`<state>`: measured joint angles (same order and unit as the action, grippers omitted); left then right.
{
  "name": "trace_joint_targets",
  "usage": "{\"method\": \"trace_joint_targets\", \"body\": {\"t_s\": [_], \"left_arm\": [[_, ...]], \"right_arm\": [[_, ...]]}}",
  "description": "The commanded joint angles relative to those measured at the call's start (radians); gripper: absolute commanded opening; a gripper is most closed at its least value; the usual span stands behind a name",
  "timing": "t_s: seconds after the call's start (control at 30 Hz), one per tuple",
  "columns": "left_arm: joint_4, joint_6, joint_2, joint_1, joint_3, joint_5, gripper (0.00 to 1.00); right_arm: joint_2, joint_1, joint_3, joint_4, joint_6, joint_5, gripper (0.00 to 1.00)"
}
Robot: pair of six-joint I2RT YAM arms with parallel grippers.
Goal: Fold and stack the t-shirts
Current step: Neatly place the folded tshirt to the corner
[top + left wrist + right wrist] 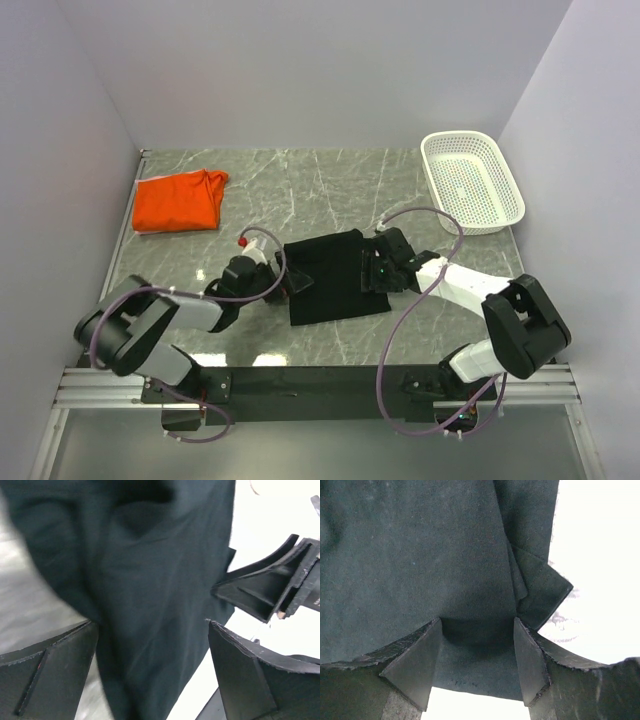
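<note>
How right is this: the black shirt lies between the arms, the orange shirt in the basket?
One error: the orange shirt lies on the table, far left, not in the basket, as the top view shows. The rest holds.

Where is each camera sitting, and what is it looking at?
Top camera: high up behind the arms, looking down at the table, both arms, the black shirt, orange shirt and basket.
Left wrist camera: on the left arm, looking past the left gripper at the black shirt.
Right wrist camera: on the right arm, looking past the right gripper at that shirt's edge.
All three share the black shirt.
</note>
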<state>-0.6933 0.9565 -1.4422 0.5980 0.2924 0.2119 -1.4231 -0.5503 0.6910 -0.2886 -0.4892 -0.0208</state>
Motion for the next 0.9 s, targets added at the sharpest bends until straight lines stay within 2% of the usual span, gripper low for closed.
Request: {"method": "trace_joint_targets", "body": {"t_s": [0.0,0.13,0.23,0.33,0.37,0.4,0.43,0.53,0.57,0.6,0.7,0.87], "left_arm": [[0.016,0.022,-0.136,0.051,0.007,-0.023,0.99],[0.012,0.041,-0.233,0.140,0.089,-0.055,0.99],[0.058,0.041,-0.274,0.166,0.142,-0.084,0.95],[0.118,0.039,-0.284,0.166,0.163,-0.124,0.83],[0.156,0.036,-0.282,0.166,0.166,-0.153,0.72],[0.173,0.033,-0.281,0.166,0.174,-0.164,0.67],[0.187,0.022,-0.280,0.166,0.178,-0.173,0.53],[0.256,-0.002,-0.282,0.166,0.218,-0.209,0.28],[0.314,-0.025,-0.284,0.164,0.232,-0.209,0.09],[0.343,-0.036,-0.277,0.164,0.266,-0.253,0.00],[0.463,-0.099,-0.239,0.152,0.330,-0.298,0.00],[0.644,-0.295,-0.141,0.071,0.447,-0.315,0.00]], "right_arm": [[-0.033,-0.011,-0.047,0.051,-0.029,-0.022,0.65],[-0.037,-0.028,-0.051,0.055,-0.034,-0.036,0.65],[-0.031,-0.031,-0.058,0.062,-0.038,-0.042,0.65],[-0.027,-0.033,-0.064,0.065,-0.038,-0.045,0.64],[-0.027,-0.033,-0.065,0.065,-0.038,-0.048,0.64],[-0.025,-0.033,-0.065,0.066,-0.037,-0.053,0.64],[-0.023,-0.033,-0.067,0.068,-0.037,-0.056,0.64],[-0.011,-0.033,-0.064,0.065,-0.037,-0.064,0.64],[-0.005,-0.034,-0.061,0.060,-0.034,-0.065,0.64],[0.003,-0.033,-0.059,0.051,-0.034,-0.062,0.64],[0.041,-0.033,-0.033,0.007,-0.020,-0.050,0.67],[0.102,-0.022,0.085,-0.073,0.026,-0.004,0.72]]}}
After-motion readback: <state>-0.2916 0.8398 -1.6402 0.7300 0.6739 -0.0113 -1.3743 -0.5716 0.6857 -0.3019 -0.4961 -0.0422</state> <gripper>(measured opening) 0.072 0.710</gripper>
